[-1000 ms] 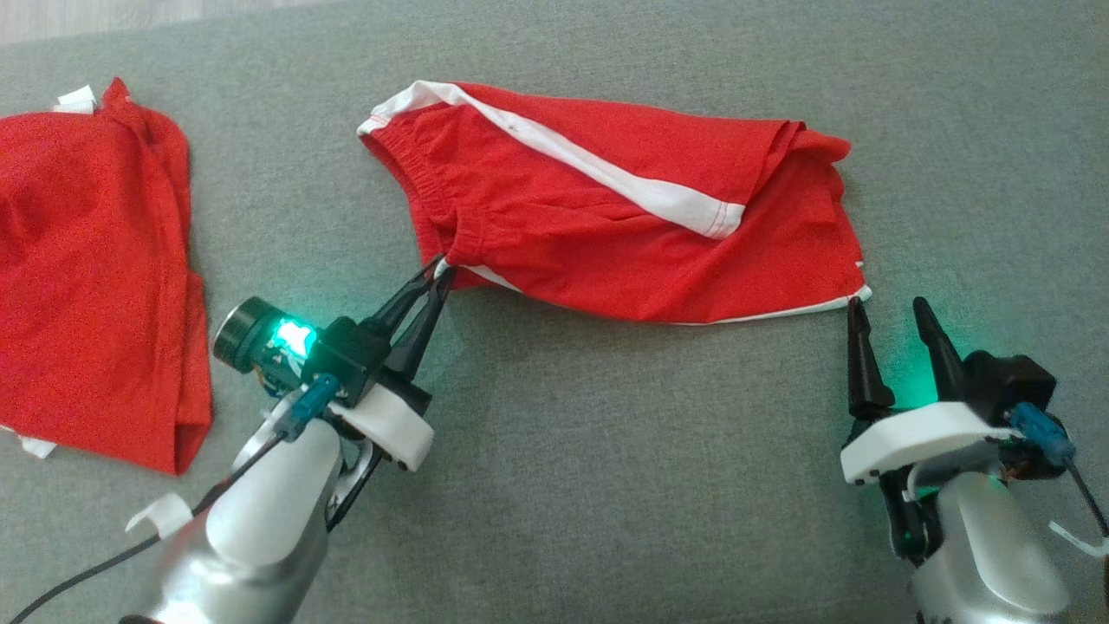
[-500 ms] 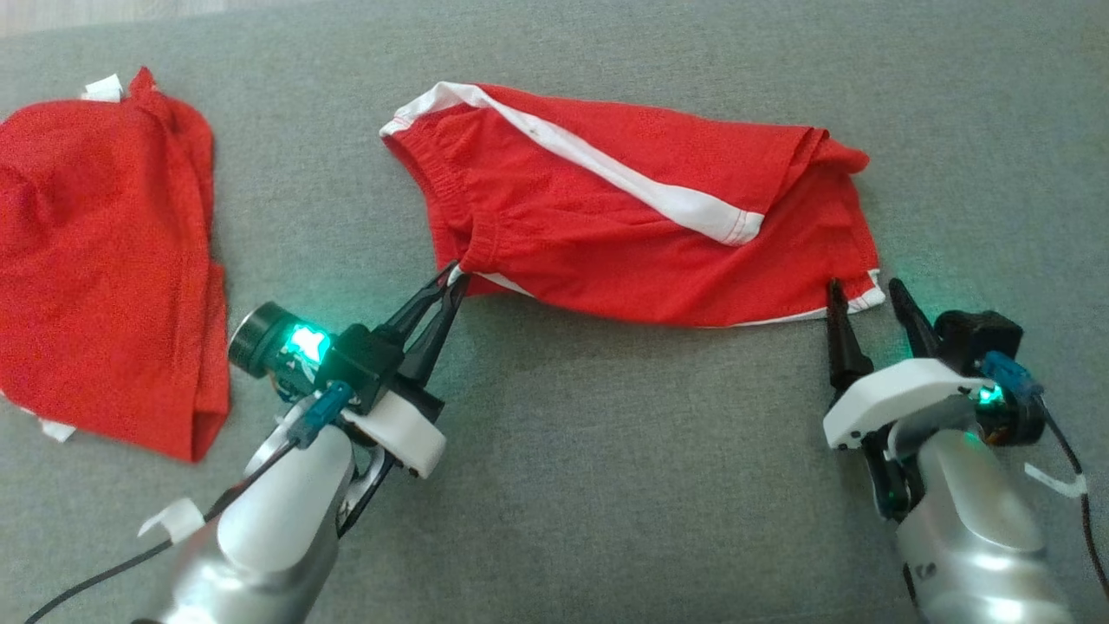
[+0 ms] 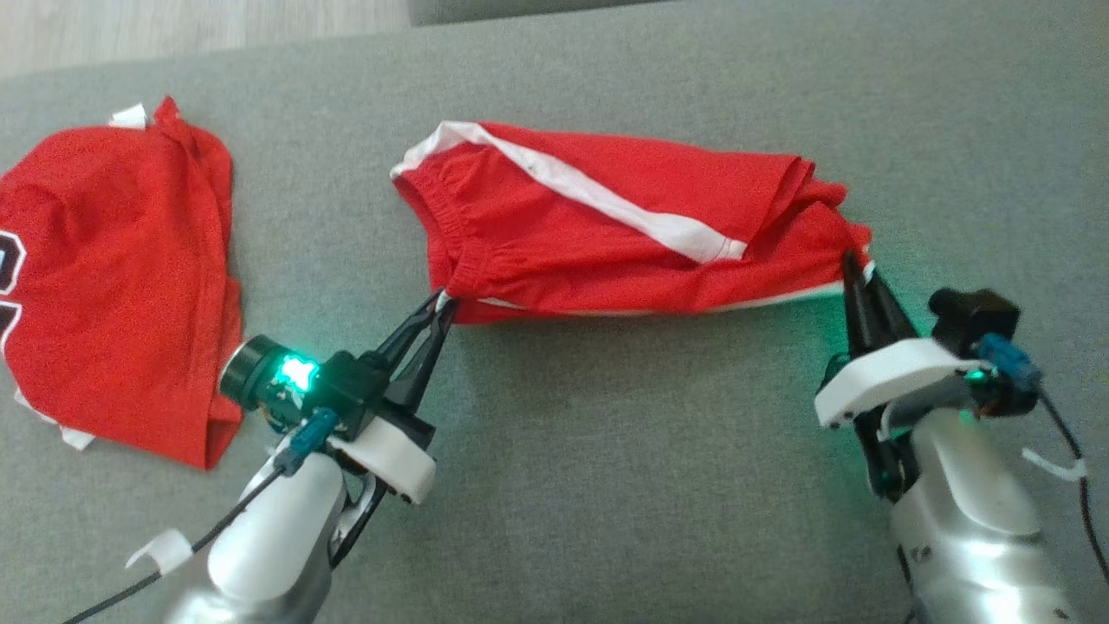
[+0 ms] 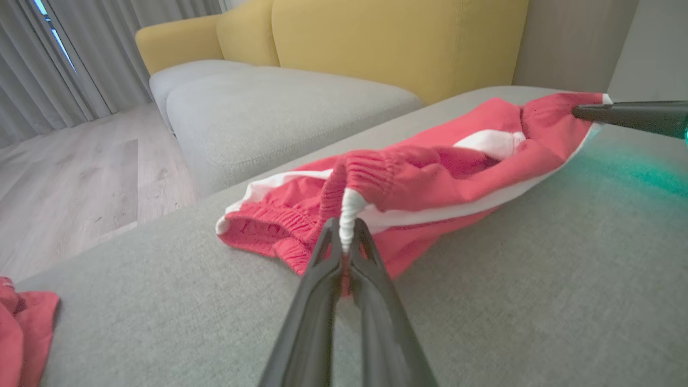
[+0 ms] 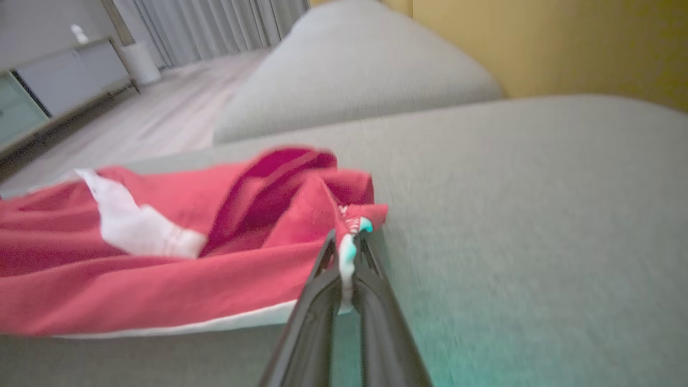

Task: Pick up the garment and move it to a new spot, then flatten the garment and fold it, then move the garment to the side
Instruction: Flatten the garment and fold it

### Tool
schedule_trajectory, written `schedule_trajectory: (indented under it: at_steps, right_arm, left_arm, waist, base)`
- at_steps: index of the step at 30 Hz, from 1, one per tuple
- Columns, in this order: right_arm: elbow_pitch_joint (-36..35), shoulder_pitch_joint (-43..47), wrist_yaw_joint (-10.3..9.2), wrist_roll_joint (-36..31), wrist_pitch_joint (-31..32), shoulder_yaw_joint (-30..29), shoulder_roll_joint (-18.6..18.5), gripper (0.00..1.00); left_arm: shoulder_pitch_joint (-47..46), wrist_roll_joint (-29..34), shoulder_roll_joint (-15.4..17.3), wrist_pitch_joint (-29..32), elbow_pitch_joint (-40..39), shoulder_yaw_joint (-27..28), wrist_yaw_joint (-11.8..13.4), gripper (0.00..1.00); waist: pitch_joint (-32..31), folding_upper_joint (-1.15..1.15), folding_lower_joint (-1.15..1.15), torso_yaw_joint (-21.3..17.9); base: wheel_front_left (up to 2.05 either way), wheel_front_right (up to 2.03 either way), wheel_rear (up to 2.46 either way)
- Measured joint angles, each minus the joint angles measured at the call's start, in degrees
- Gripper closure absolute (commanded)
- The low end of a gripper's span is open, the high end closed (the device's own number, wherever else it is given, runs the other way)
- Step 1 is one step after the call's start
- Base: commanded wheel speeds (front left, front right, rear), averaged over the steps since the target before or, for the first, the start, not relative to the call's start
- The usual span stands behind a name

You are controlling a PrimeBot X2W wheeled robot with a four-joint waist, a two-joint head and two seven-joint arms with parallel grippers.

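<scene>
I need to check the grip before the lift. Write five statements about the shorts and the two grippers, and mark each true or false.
1. The left gripper is shut on the waistband of the red shorts. True.
2. The right gripper stands open, clear of the shorts. False: it is shut on a hem corner of the shorts.
3. A second red garment lies to the robot's left of the shorts. True.
4. The stripe across the shorts is blue. False: it is white.
5. The shorts rest on a wooden floor. False: they rest on a grey cushion.
</scene>
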Motion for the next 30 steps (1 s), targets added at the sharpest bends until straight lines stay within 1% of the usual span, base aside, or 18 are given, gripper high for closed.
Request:
schedule_trajectory:
  at_steps: [4, 11, 13, 16, 17, 19, 22, 25, 27, 30]
  right_arm:
    - [-6.9, 0.7, 0.0, 1.8, -0.3, -0.8, 0.1, 1.0]
    - [-19.2, 1.9, 0.0, 1.5, 0.5, -2.1, 0.2, 1.0]
    - [-22.8, 1.8, 0.0, 2.6, 2.6, -2.2, 0.2, 1.0]
    - [-28.5, 1.8, 0.0, 1.9, 5.9, -2.2, -0.3, 1.0]
    - [-28.5, 1.8, 0.0, 1.9, 5.9, -2.2, -0.3, 1.0]
    - [-32.7, 1.7, 0.0, 1.4, 8.2, -2.1, -0.9, 1.0]
    - [-39.6, 1.7, 0.0, 1.1, 11.6, -2.4, -1.3, 1.0]
    - [-46.4, 2.0, 0.0, 0.7, 15.5, -3.0, -1.3, 1.0]
    - [-50.6, 2.6, 0.0, 0.7, 18.0, -3.8, -1.2, 1.0]
    - [-55.5, 4.9, 0.0, 0.6, 21.2, -4.9, -0.9, 1.0]
  left_arm:
    - [1.1, -1.0, 0.7, 0.0, -3.0, 1.4, 0.3, 1.0]
    - [0.7, -2.4, 2.1, 0.5, -8.8, 2.7, 0.3, 1.0]
    - [-0.4, -2.5, 2.6, 1.5, -10.9, 3.4, 0.3, 1.0]
    - [-2.3, -3.9, 3.3, 3.0, -15.0, 4.3, 0.3, 1.0]
    - [-2.3, -3.9, 3.3, 3.0, -15.0, 4.3, 0.3, 1.0]
    - [-3.0, -4.7, 3.4, 4.4, -18.1, 5.2, 0.3, 1.0]
    - [-3.3, -5.8, 4.4, 7.0, -23.4, 6.3, 1.3, 1.0]
    - [-2.7, -8.5, 5.3, 10.7, -29.1, 7.4, 1.4, 1.0]
    - [-1.4, -10.7, 5.7, 13.3, -33.4, 8.1, 1.9, 1.0]
    - [0.7, -12.3, 7.3, 16.8, -38.1, 9.1, 2.6, 1.0]
  waist:
    - [-2.1, 0.0, 0.0, -0.5]
    - [-6.6, 0.0, -0.01, -1.2]
    - [-8.0, 0.0, -0.01, -1.3]
    - [-10.4, 0.0, -0.01, -1.5]
    - [-10.4, 0.0, -0.01, -1.5]
    - [-11.8, 0.0, -0.01, -1.5]
    - [-13.2, 0.0, -0.02, -1.5]
    - [-13.5, 0.0, -0.01, -1.2]
    - [-13.1, 0.0, -0.02, -1.1]
    - [-11.8, 0.0, -0.01, -0.9]
  base:
    - [0.0, 0.0, 0.0]
    - [0.0, 0.0, 0.0]
    - [0.0, 0.0, 0.0]
    - [0.0, 0.0, 0.0]
    - [0.0, 0.0, 0.0]
    - [0.0, 0.0, 0.0]
    - [0.0, 0.0, 0.0]
    - [0.0, 0.0, 0.0]
    - [0.0, 0.0, 0.0]
    - [0.0, 0.0, 0.0]
